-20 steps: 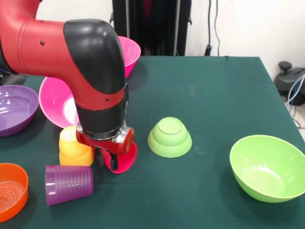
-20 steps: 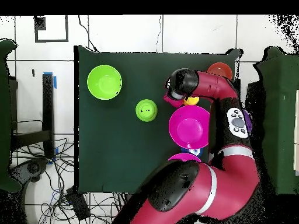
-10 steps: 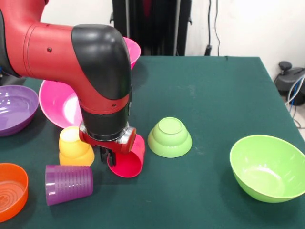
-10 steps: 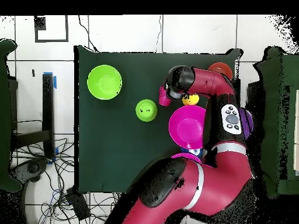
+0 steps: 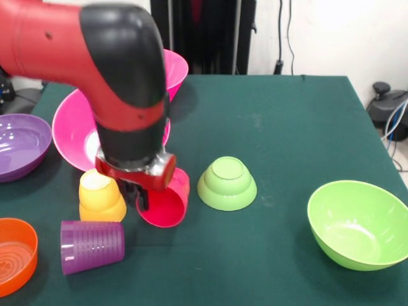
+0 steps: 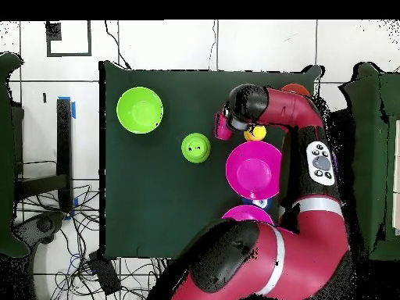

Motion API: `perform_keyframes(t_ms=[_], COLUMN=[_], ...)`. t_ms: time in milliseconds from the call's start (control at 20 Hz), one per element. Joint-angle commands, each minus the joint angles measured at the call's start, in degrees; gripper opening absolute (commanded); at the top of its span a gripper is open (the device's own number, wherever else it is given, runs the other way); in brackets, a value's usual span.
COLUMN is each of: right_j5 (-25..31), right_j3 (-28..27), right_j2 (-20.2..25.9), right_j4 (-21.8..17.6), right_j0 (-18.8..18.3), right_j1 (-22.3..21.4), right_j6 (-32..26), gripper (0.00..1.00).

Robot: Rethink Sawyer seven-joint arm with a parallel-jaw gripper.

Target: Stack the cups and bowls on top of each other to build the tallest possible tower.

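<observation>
Gripper (image 5: 144,194) closed on the rim of the small tapered red plastic cup (image 5: 166,201), holding it tipped on its side, mouth facing the camera across the counter (image 5: 287,127) in the front view, long axis roughly level. Cup apparently just clear of the green cloth, though contact cannot be ruled out.

Just beside the gripper: yellow-orange stepped plastic cup (image 5: 101,197), standing mouth down, close to the held cup. On the gripper's other side, near but apart: small light-green plastic bowl (image 5: 227,183), upside down, flat base on top. Stacking the held cup calls for a short sideways carry and a turn of the cup's axis to upright.

Translucent ridged purple tumbler (image 5: 92,246) lying on its side near the front edge, empty. Shallow orange bowl (image 5: 14,255), wide purple bowl (image 5: 22,145), two large hot-pink bowls (image 5: 73,137) and large lime-green bowl (image 5: 357,224) all upright, nothing seen inside. Small blue object beside the pink bowls in the overhead view, too hidden to judge.
</observation>
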Motion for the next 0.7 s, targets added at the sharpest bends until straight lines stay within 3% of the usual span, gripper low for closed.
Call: perform_keyframes(t_ms=[50,400,700], right_j5=[-7.3,-21.4,-28.7], right_j3=[9.1,17.1,18.7], right_j2=[7.9,14.1,13.1], right_j4=[1.0,-2.2,-8.3], right_j0=[-3.5,-8.2,-7.1], right_j1=[-9.8,-14.8,-17.6], right_j6=[-11.7,-12.2,-10.8], gripper=[0.00,0.00,0.00])
